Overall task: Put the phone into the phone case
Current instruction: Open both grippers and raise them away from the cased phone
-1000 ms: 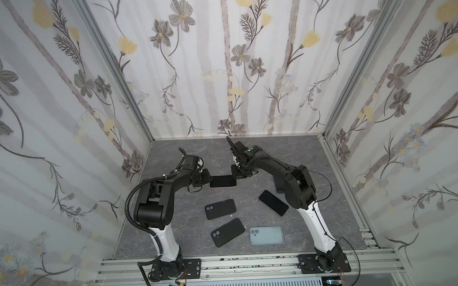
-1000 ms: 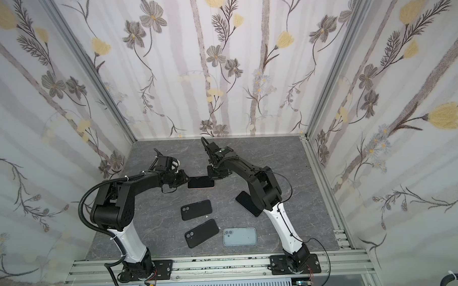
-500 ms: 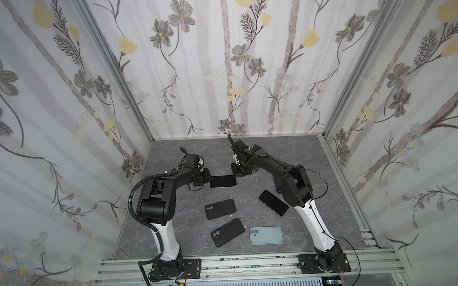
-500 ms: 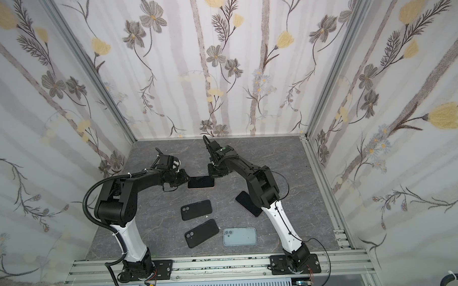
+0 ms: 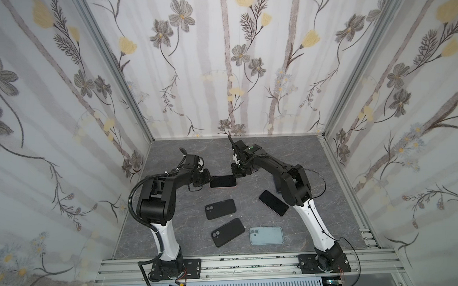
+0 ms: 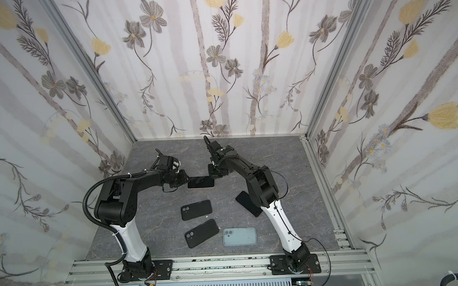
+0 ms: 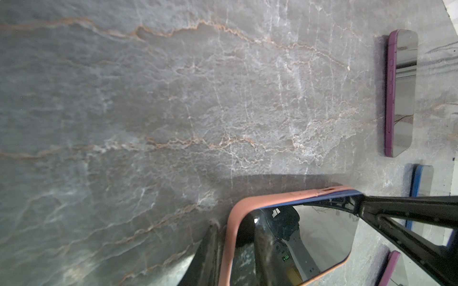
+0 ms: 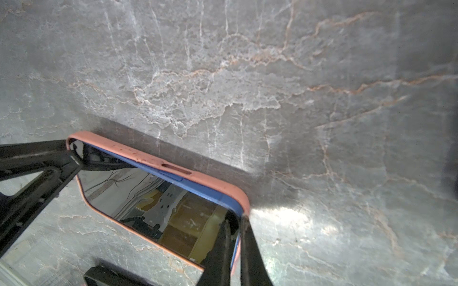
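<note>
Floral booth, grey desk point(image 5: 288, 157): phone point(image 5: 222, 181) mid-frame, partly seated in case point(image 8: 210, 183), long axis left-right; left pincer point(image 5: 207, 179) clamps case's left end; right pincer point(image 5: 235, 174) pinched tight on right corner rim. Both equally near.

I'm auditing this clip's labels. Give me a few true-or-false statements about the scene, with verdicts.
1. The left tool and the right tool both grip the pink-cased phone. True.
2. That phone faces screen down. False: its glossy screen faces up.
3. Two black cases lie loose on the table. True.
4. The pale blue phone lies screen up. False: its camera side faces up.
</note>
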Available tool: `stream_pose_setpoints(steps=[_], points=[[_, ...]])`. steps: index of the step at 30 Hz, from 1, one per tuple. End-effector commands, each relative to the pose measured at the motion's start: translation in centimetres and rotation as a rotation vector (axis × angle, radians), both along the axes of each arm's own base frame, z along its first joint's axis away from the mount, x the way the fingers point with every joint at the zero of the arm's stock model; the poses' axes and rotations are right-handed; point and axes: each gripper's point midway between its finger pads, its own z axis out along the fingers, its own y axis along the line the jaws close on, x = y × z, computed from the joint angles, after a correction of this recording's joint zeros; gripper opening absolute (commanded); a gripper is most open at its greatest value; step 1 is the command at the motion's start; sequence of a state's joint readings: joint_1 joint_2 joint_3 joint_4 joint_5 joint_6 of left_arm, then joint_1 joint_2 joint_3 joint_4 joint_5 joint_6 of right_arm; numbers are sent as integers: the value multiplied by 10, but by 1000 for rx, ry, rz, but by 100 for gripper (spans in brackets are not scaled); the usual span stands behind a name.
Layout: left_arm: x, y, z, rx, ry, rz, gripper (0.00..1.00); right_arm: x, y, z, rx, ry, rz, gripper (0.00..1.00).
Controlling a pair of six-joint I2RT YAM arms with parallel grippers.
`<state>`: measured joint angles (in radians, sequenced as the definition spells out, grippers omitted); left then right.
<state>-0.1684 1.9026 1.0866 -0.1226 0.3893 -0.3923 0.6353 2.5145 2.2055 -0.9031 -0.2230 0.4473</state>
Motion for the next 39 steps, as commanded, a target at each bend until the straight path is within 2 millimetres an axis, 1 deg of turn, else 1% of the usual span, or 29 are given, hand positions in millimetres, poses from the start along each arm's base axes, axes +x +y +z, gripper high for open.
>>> stream_pose_setpoints(steps=[1, 4, 8, 11, 13, 15, 17, 20, 22, 23, 26, 29, 31, 35, 37, 39], points=[[-5, 4, -8, 19, 24, 2, 26, -23, -29, -42, -181, 80, 16, 9], [-6, 4, -8, 22, 23, 1, 26, -28, -34, -53, -219, 95, 25, 9], [-7, 5, -7, 27, 21, 2, 26, -29, -36, -60, -259, 84, 34, 9], [-6, 5, -5, 29, 15, 2, 26, -29, -34, -57, -257, 75, 39, 9], [-4, 6, -3, 32, 7, 5, 26, -26, -31, -48, -245, 52, 35, 9], [-2, 6, 2, 34, -6, 4, 26, -21, -26, -34, -217, 23, 31, 10], [4, 7, 10, 42, -33, 4, 26, -13, -17, -14, -166, -21, 23, 11], [13, 10, 30, 69, -91, 4, 27, 0, -3, 25, -71, -101, 13, 16], [18, 11, 45, 83, -139, -2, 30, 8, 5, 52, -12, -160, 12, 20], [20, 12, 54, 93, -167, -5, 30, 11, 7, 65, 10, -188, 9, 21], [22, 10, 77, 133, -241, -33, 33, 17, 10, 95, 55, -247, 12, 23], [18, 3, 95, 192, -303, -82, 36, 17, 10, 118, 73, -296, 46, 25], [14, -3, 105, 230, -341, -120, 36, 17, 7, 129, 69, -330, 75, 27], [-2, -26, 123, 320, -445, -268, 41, 19, -12, 146, 29, -395, 75, 28], [-13, -39, 126, 389, -490, -371, 46, 18, -24, 153, 28, -416, 61, 28], [-26, -51, 121, 457, -520, -484, 51, 17, -37, 161, 33, -443, 41, 29]])
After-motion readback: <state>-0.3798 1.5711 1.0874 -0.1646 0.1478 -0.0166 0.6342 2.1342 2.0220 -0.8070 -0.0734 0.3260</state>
